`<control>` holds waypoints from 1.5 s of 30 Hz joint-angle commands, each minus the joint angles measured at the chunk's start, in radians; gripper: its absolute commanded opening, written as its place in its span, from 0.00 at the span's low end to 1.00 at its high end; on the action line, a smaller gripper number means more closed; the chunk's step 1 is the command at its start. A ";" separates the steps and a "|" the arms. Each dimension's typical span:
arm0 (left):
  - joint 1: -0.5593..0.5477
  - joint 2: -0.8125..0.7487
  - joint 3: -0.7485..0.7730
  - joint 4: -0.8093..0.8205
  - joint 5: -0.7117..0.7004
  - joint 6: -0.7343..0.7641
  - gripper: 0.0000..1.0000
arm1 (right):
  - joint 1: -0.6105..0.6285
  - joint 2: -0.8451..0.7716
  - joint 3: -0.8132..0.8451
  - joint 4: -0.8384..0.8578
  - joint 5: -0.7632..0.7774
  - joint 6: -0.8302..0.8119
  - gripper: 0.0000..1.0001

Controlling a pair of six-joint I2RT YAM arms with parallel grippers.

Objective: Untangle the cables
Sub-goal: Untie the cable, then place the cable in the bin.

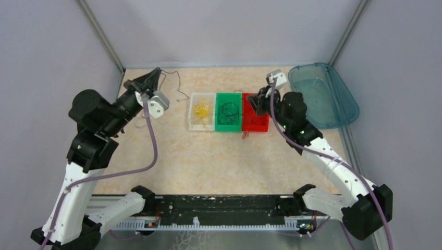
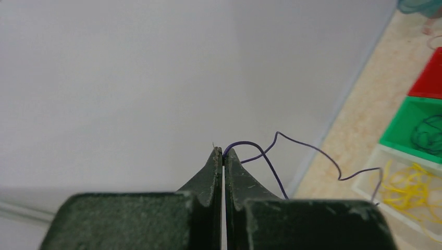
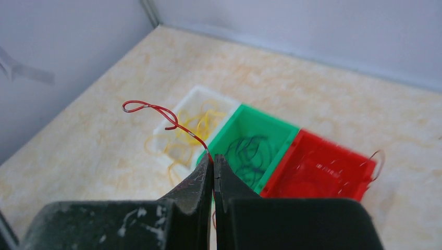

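Left fingers [image 2: 216, 162], stretched far forward, pinch purple wire [image 2: 302, 145]; right fingers [image 3: 206, 173] pinch red wire [image 3: 190, 135].

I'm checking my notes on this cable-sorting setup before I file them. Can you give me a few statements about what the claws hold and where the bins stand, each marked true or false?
1. The left claw is shut on a thin purple wire. True.
2. The right claw is open and empty. False: it is shut on a red wire.
3. The green bin stands between the white bin and the red bin. True.
4. The yellow wires lie in the red bin. False: they lie in the white bin.
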 commanded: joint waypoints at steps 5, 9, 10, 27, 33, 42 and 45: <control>-0.005 -0.022 -0.056 -0.060 0.195 -0.209 0.00 | -0.188 0.164 0.261 0.090 -0.055 -0.050 0.00; -0.005 -0.034 -0.077 -0.077 0.280 -0.252 0.00 | -0.243 0.241 0.303 0.120 -0.045 -0.056 0.00; -0.005 -0.039 -0.085 -0.076 0.298 -0.256 0.00 | -0.246 0.253 0.302 0.131 -0.031 -0.065 0.00; -0.005 -0.069 -0.100 -0.061 0.332 -0.286 0.00 | -0.264 0.425 0.225 0.232 0.135 -0.211 0.00; -0.006 -0.071 -0.131 -0.015 0.337 -0.320 0.00 | -0.262 0.468 0.186 0.154 0.182 -0.168 0.00; -0.005 -0.070 -0.148 0.077 0.307 -0.345 0.00 | -0.214 0.549 0.153 0.058 0.214 -0.110 0.00; -0.005 -0.074 -0.148 0.077 0.306 -0.343 0.00 | -0.195 0.586 0.166 0.043 0.214 -0.091 0.01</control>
